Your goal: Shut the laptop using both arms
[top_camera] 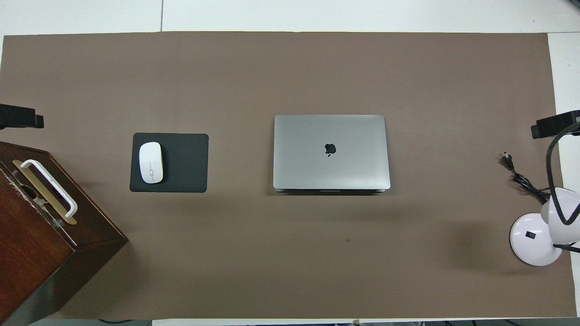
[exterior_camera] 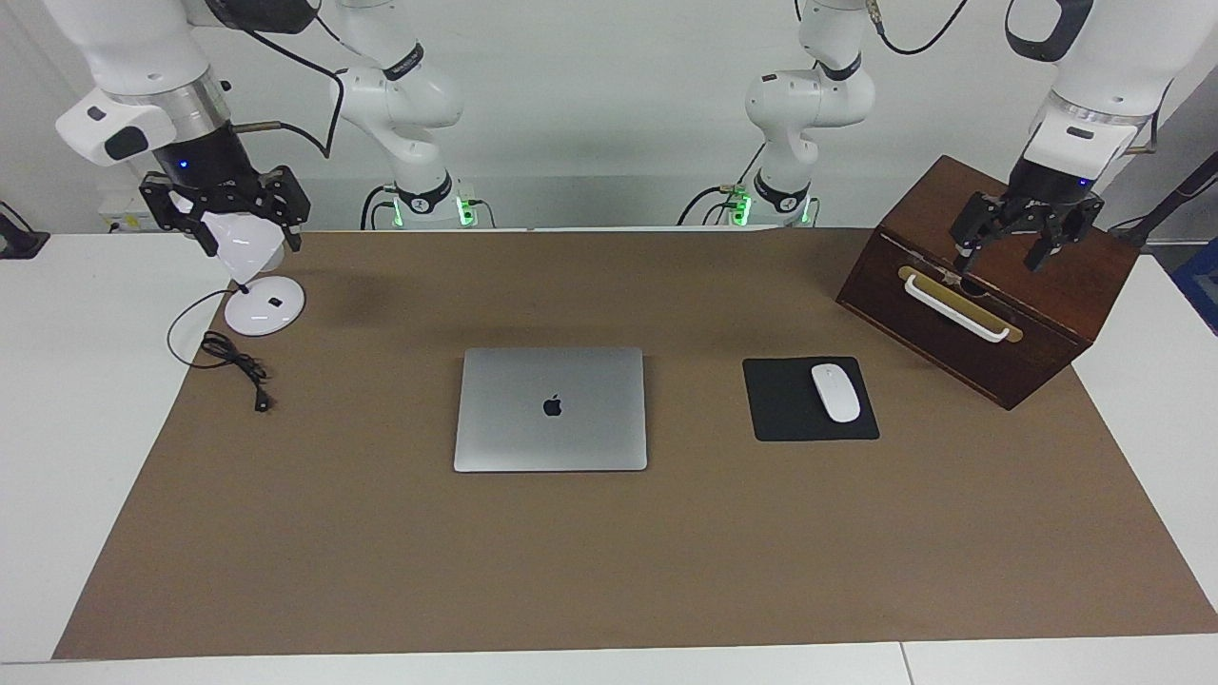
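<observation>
already flat: laptop lid down, both arms parked at the bench ends

plainly, the laptop (exterior_camera: 550, 408) lies shut on the brown mat (exterior_camera: 609, 561) in the middle of the bench (exterior_camera: 86, 428), lid logo up, with nothing touching it. judged from that, the closing itself looks done, and the step in hand is getting clear and settling. to do it well, both arms should keep high and wide, travel away from the lid and not across it, and avoid brushing what sits below them.

the left pincer (exterior_camera: 1011, 244) hangs high in front of the wooden box (exterior_camera: 990, 314) at the left arm's end, fingers apart, holding nothing; its tips are well above the box's top, clear of the white handle (exterior_camera: 954, 306), so a straight lift is a safe line. the right pincer (exterior_camera: 228, 214) hovers at the lamp (exterior_camera: 255, 285) at the right arm's end, also spread and empty; the lamp head sits well apart from its fingers.

counted: one laptop, two arms, two pincers, one wooden box with one handle, one black mouse pad (exterior_camera: 809, 400) bearing one white mouse (exterior_camera: 834, 392), one lamp with one loose black cord (exterior_camera: 233, 366), one mat.
</observation>
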Controlling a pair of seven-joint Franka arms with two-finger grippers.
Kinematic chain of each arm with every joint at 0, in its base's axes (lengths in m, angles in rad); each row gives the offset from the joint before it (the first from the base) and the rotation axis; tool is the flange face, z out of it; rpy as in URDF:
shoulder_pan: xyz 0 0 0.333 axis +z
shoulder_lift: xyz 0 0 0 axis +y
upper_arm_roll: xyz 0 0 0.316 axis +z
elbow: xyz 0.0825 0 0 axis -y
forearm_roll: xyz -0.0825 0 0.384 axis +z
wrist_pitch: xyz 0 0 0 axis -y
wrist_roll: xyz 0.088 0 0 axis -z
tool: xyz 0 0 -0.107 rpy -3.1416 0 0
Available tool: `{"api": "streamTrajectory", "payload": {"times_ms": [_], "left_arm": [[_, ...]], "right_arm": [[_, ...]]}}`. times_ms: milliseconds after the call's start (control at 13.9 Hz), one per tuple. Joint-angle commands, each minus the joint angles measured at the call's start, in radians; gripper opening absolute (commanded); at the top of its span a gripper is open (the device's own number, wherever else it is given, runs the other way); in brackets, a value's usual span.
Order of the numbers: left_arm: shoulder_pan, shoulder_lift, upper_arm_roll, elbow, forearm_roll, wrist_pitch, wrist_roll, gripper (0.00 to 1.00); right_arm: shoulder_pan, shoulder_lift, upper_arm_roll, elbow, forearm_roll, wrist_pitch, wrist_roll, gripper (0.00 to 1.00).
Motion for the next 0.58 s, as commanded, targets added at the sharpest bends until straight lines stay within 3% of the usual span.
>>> {"api": "streamTrajectory", "payload": {"times_ms": [0,505], "left_arm": [[0.012,0.009,-0.01,0.013,0.008,0.002,-0.012,1.0],[0.012,0.005,-0.009,0.004,0.01,-0.008,-0.012,1.0]], "right_arm": [[-0.012,-0.031,0.005,-0.04,-0.011,-0.003,-0.03,1.0],[-0.01,-0.031,0.005,-0.04,-0.011,-0.003,-0.03,1.0]]}}
